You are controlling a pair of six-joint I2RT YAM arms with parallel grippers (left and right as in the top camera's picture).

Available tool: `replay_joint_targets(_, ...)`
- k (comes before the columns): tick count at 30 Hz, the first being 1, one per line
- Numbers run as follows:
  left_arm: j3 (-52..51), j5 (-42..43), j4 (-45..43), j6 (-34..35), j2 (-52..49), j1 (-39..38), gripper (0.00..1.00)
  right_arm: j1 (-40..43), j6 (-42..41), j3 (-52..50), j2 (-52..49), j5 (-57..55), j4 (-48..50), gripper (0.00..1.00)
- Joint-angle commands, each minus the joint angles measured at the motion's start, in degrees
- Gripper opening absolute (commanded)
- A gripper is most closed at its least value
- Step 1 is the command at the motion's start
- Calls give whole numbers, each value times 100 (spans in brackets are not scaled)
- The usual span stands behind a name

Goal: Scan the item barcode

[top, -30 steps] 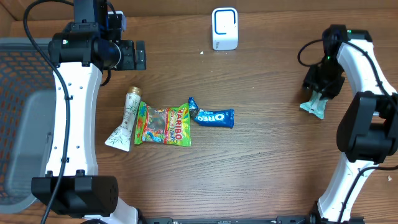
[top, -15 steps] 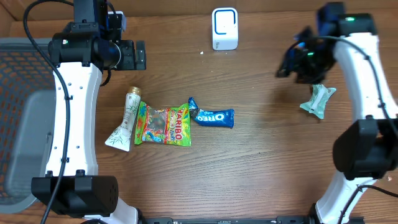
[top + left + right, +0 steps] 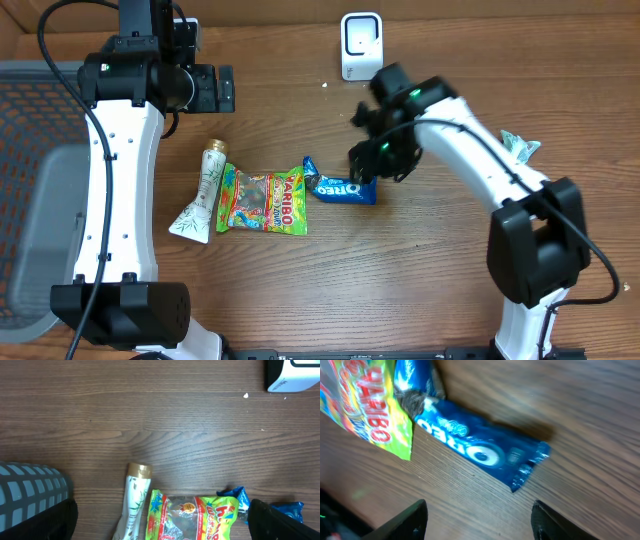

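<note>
Blue Oreo pack lies just ahead of my right claw, jaws apart, holding nothing. Recommendation: straddle its narrow width mid-pack, clear of the Haribo bag ahead-left.

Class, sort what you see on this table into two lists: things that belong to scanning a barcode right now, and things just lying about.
In the job:
Oreo pack, with the open right gripper over it
white scanner

Lying about for now:
Haribo bag
white tube
teal packet at the right edge
grey basket
</note>
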State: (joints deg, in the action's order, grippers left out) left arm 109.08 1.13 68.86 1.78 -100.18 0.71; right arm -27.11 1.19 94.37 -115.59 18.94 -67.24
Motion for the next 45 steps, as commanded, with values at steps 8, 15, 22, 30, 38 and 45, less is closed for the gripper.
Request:
replay_joint_targets(8, -17, 37, -7, 101, 11, -37, 100, -664, 380, -520, 46, -887, 481, 67)
replay_joint_targets(15, -17, 39, -7, 103, 11, -37, 100, -664, 643, -855, 46, -885, 850, 67)
replay_joint_targets(22, -17, 37, -7, 101, 11, -37, 100, -664, 660, -1276, 44, -883, 1161, 67)
replay_joint_targets(30, -17, 37, -7, 101, 11, -37, 100, -662, 986, -1493, 44, -894, 1602, 66)
replay_joint_targets(38, -17, 37, -7, 101, 11, -35, 100, -651, 1362, -1493, 42, -1386, 2009, 52)
replay_joint_targets(45, -17, 37, -7, 101, 11, -37, 100, -662, 1272, -986, 74, -1482, 1799, 59)
